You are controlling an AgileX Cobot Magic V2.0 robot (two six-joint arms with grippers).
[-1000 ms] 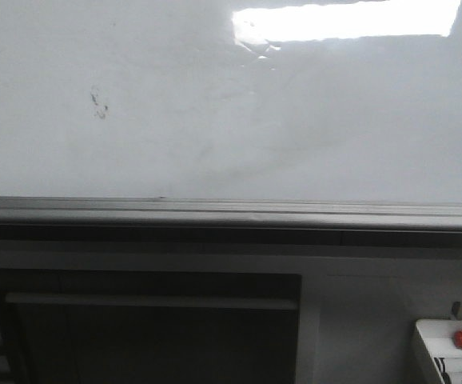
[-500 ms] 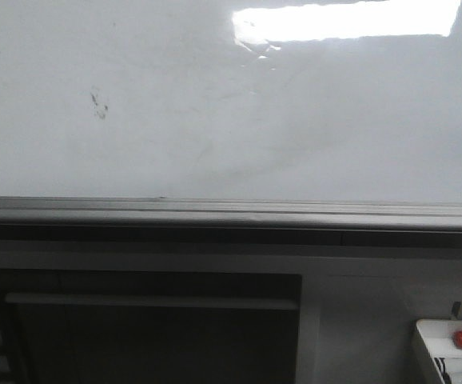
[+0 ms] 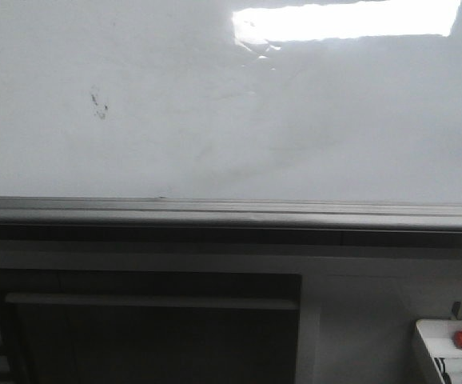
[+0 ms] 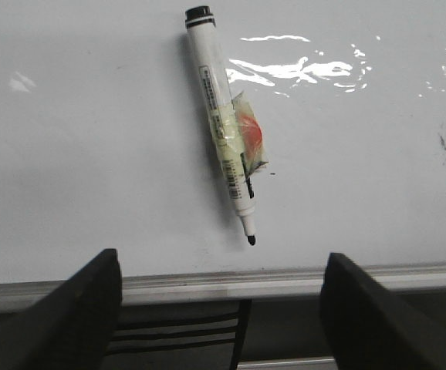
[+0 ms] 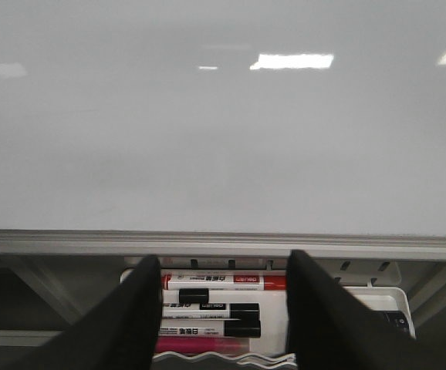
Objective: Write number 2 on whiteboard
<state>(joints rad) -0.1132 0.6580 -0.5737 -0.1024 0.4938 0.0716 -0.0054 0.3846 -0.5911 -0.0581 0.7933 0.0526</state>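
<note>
No number 2 yet on the glossy white whiteboard (image 3: pixel 215 120); uncapped white marker (image 4: pixel 221 123) sticks to it at 12 o'clock of the spread, empty left gripper (image 4: pixel 219 308); close squarely on the barrel; right gripper (image 5: pixel 223 308) empty, open.

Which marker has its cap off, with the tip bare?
The white marker stuck on the whiteboard, with tape around its barrel and a bare black tip. The markers in the tray, one red-capped and others black-capped, lie capped.
</note>
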